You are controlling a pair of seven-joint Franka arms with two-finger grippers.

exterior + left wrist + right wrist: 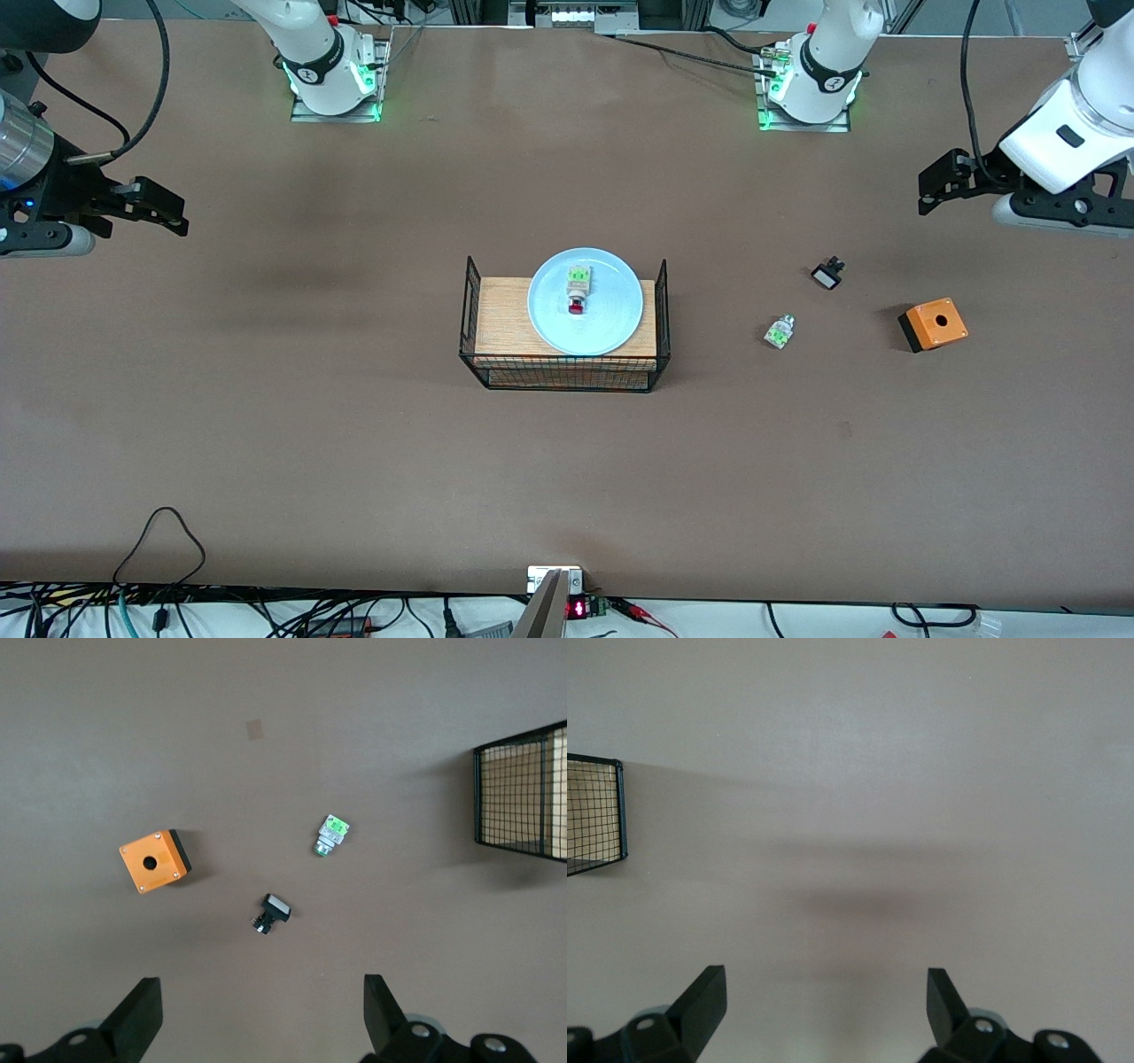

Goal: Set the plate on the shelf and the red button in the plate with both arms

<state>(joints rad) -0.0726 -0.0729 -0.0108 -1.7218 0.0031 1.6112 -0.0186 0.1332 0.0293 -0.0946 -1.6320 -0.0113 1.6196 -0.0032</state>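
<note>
The light blue plate (549, 321) rests on a wooden block inside a black wire basket (564, 374) at the table's middle. On the plate lies the red button (577, 291), white and green with its red cap toward the front camera. My left gripper (924, 189) hangs open and empty above the table at the left arm's end, over bare table beside the small parts; in the left wrist view its gripper (263, 1010) holds nothing. My right gripper (182, 215) hangs open and empty over bare table at the right arm's end, as the right wrist view's gripper (824, 1005) also shows.
Toward the left arm's end lie a white-green part without red cap (780, 331) (331, 834), a small black part (827, 274) (271, 912) and an orange box with a hole (933, 324) (155, 862). A basket corner (518, 797) (594, 815) shows in both wrist views.
</note>
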